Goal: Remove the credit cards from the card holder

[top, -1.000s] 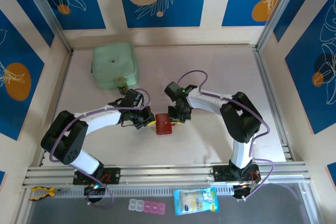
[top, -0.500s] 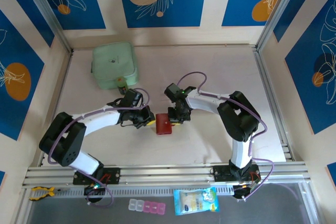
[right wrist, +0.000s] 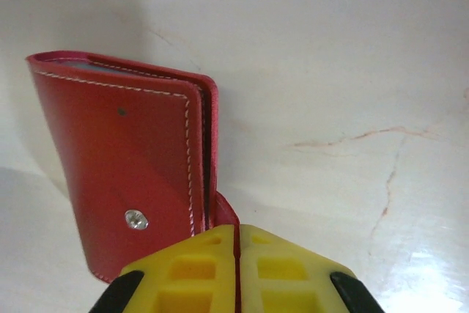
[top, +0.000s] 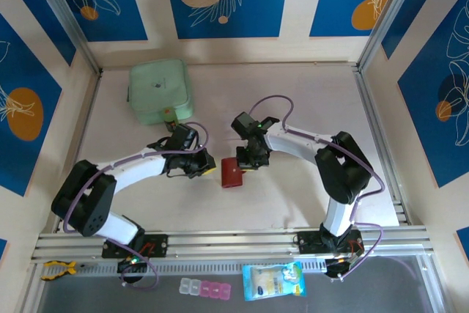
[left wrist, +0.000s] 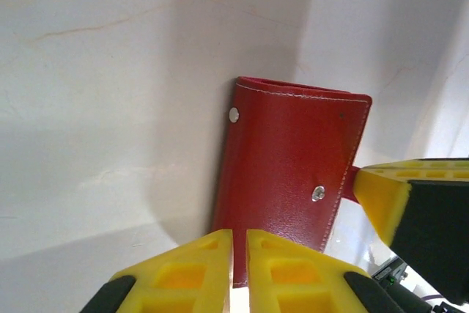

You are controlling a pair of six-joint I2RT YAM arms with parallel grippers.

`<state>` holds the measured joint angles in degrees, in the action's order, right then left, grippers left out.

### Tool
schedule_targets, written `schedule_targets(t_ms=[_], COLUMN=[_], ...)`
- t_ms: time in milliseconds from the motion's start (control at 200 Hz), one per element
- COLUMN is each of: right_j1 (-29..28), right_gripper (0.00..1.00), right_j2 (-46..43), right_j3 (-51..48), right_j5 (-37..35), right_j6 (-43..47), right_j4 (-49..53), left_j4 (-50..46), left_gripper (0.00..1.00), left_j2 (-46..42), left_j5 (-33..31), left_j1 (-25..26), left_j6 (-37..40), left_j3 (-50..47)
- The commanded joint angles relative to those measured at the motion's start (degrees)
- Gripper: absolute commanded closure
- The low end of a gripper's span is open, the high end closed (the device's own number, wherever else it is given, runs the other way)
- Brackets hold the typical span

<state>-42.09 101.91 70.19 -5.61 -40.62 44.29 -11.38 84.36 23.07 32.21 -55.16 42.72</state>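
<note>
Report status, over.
Right gripper shut on card holder tab, tab unsnapped. Left gripper nearly closed at holder's edge, grip unclear. Holder folded. Green container far off, not in the way.

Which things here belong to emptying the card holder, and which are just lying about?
Job in hand: red card holder; right gripper, shut on it; left gripper, at its edge.

Lying about: pale green container; blue-and-white packet; pill box.
</note>
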Motion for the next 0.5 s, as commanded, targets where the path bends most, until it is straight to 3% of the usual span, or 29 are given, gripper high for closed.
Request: schedule_targets(t_ms=[0, 495], right_j1=[0.2, -0.2], right_gripper=[1.0, 1.0], right_j2=[-2.6, -2.7], right_j3=[2.4, 8.8], right_j5=[-0.9, -0.7], right_j6=[1.9, 2.7], right_j4=[4.5, 7.6], left_j4=[-1.0, -4.0], left_gripper=[0.84, 0.79], left_j2=[-1.2, -5.7], left_j5=[-1.1, -3.4], left_j1=[-0.4, -1.2], left_j6=[1.3, 4.2], left_j3=[1.6, 1.1])
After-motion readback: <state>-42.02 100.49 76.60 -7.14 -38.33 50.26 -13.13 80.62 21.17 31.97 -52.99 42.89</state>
